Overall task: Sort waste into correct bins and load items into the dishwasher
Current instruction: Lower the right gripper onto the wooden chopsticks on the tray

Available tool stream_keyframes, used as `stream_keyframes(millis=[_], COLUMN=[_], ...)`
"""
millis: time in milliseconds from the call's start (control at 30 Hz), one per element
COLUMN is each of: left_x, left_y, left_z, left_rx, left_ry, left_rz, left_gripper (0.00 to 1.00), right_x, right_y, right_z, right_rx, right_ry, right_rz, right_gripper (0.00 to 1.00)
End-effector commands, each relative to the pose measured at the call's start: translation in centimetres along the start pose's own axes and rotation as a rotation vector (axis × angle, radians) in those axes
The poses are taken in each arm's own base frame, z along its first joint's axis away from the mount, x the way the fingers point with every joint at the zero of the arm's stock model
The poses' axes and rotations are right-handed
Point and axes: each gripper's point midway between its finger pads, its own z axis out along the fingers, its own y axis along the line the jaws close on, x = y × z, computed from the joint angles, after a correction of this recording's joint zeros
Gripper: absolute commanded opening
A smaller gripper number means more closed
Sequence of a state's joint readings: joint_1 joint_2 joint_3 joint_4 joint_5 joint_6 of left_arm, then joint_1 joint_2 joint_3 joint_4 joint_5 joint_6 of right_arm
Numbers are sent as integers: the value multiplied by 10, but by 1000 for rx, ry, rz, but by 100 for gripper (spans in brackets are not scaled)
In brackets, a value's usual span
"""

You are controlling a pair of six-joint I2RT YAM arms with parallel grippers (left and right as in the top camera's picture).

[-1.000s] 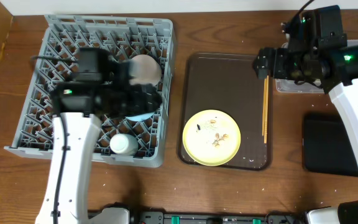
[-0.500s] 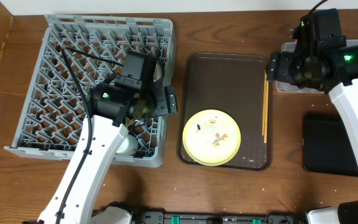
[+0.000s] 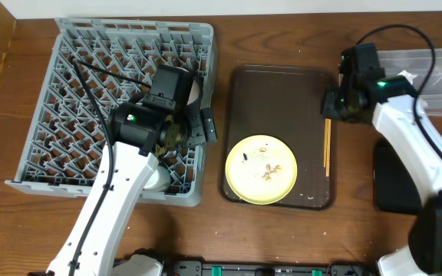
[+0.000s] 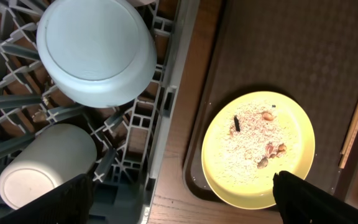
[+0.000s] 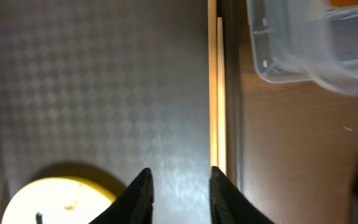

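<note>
The grey dishwasher rack [image 3: 75, 84] holds an upturned light blue bowl [image 4: 95, 53] and a small white cup [image 4: 45, 165]. The white bowl [image 3: 196, 90] is mostly hidden under my left arm. My left gripper [image 4: 182, 205] hangs open over the rack's right edge, with nothing between its fingers. A pale yellow plate [image 3: 262, 169] with food crumbs [image 4: 257, 140] lies on the brown tray. Chopsticks [image 5: 216, 93] lie along the tray's right rim. My right gripper [image 5: 180, 196] hovers just left of them, jaws a narrow gap apart and holding nothing.
The dark brown tray [image 3: 275, 92] sits mid-table. A clear plastic tub [image 3: 432, 69] stands at the back right, and a flat black bin [image 3: 394, 180] lies in front of it. My right arm's cable arcs over the tub.
My right gripper came down lower by the tray's right rim and its jaws narrowed. My left arm swung to the rack's right edge and opened wider.
</note>
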State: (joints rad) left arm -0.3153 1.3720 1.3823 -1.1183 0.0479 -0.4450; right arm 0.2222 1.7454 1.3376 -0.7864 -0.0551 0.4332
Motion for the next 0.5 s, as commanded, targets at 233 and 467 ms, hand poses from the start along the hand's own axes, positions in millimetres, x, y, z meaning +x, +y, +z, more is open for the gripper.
stream_keyframes(millis=[233, 467], left_x=[-1, -1], left_y=[2, 2], left_z=[0, 0], left_rx=[-14, -14], left_ry=[-5, -5], left_rz=[-1, -2], left_gripper=[99, 100], right_x=[25, 28], right_y=[-17, -22], right_z=[82, 95], right_rx=[99, 126], right_ry=[137, 146], right_rz=[19, -7], right_gripper=[27, 30])
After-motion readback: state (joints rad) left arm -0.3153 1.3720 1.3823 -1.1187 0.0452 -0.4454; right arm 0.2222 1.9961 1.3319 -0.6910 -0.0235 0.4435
